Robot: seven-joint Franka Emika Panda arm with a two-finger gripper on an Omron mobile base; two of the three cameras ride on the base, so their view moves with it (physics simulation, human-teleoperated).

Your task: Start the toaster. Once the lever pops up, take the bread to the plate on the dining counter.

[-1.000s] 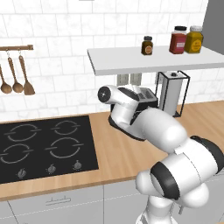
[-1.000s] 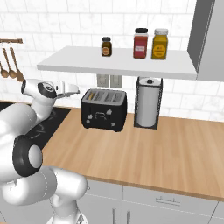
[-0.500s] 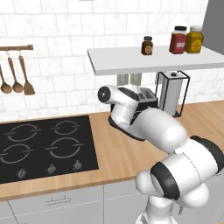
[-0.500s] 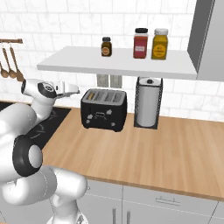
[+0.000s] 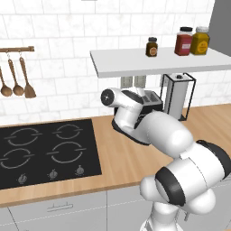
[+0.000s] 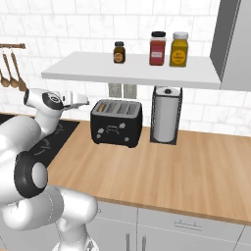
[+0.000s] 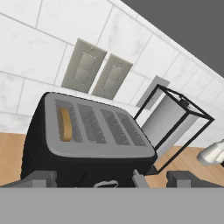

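The black toaster (image 6: 116, 122) stands on the wooden counter against the tiled wall, under a shelf. A tan slice of bread (image 7: 65, 124) sits upright in its leftmost slot, also seen as bread (image 6: 101, 106) in the right base view. My gripper (image 6: 84, 102) hovers just left of the toaster at the height of its top, open, with nothing between the fingers. In the hand view the gripper (image 7: 113, 179) looks down onto the toaster (image 7: 87, 144) from close by. The arm hides most of the toaster (image 5: 151, 100) in the left base view. The plate and the dining counter are out of view.
A wire-framed paper towel stand (image 6: 165, 115) stands right of the toaster. The white shelf (image 6: 132, 71) above carries three jars. A black hob (image 5: 45, 151) lies to the left, with wooden utensils (image 5: 18, 85) hanging on the wall. Two outlets (image 7: 94, 72) sit behind the toaster.
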